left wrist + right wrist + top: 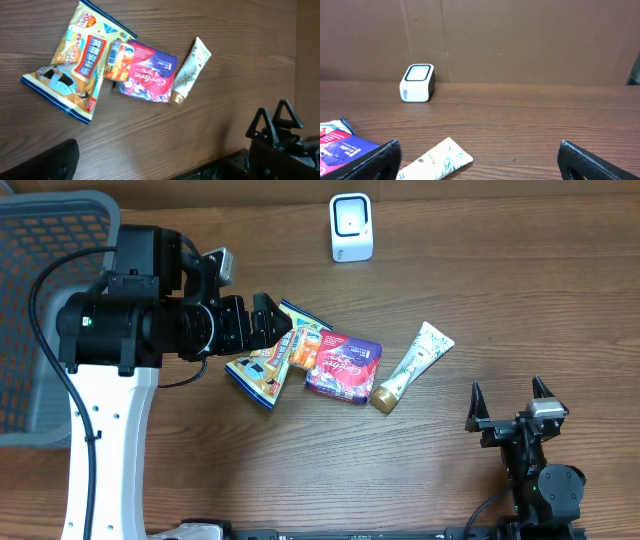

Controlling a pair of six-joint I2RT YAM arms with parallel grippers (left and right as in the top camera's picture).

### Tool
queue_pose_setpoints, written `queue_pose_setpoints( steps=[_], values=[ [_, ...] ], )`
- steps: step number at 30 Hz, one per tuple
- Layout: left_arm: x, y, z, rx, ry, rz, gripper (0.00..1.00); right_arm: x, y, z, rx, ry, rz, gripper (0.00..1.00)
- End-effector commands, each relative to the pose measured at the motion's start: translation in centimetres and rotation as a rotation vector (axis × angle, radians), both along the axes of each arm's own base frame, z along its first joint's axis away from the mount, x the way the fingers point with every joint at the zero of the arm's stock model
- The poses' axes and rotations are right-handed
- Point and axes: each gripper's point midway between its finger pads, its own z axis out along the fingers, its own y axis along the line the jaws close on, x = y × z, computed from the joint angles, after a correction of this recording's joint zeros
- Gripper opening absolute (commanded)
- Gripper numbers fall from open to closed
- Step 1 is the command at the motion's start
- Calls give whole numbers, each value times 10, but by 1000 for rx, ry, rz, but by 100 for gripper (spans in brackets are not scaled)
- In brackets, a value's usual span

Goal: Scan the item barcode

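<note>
Left claw (275,325) hangs spread wide and empty; right claw (508,392) likewise gapes.

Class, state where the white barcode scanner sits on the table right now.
In the overhead view the white scanner stands alone near the table's far edge, about midway across, beyond the purple packet and the tube.

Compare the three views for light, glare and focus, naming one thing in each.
Overhead: even light, soft shadows, and the barcode scanner window glows pale. Left wrist: tilted framing, a faint sheen on the purple packet, and a dark blurred shape in the lower-left corner. Right wrist: the scanner is sharp, its own jaws dark and soft-edged at the bottom corners.
</note>
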Motion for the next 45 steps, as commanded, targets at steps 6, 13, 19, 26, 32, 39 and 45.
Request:
queue_pose_setpoints(
  steps=[6, 13, 19, 26, 32, 39, 45],
  values=[
    [5, 14, -4, 93, -24, 22, 100, 0, -2, -1, -1, -5, -13, 100],
    [5, 15, -4, 96, -24, 24, 100, 0, -2, -1, -2, -5, -13, 100],
    [5, 15, -4, 96, -24, 24, 100, 0, -2, -1, -2, -5, -13, 100],
    [5, 15, -4, 96, -24, 24, 100, 0, -2, -1, -1, -5, -13, 100],
    [5, 15, -4, 96, -24, 24, 100, 0, -2, -2, -2, -5, -13, 100],
    [5, 15, -4, 96, -24, 24, 100, 1, -18, 2, -28, -20, -102, 100],
    [5, 15, -4, 95, -24, 23, 100, 1, -18, 1, -29, -15, -102, 100]
  ],
)
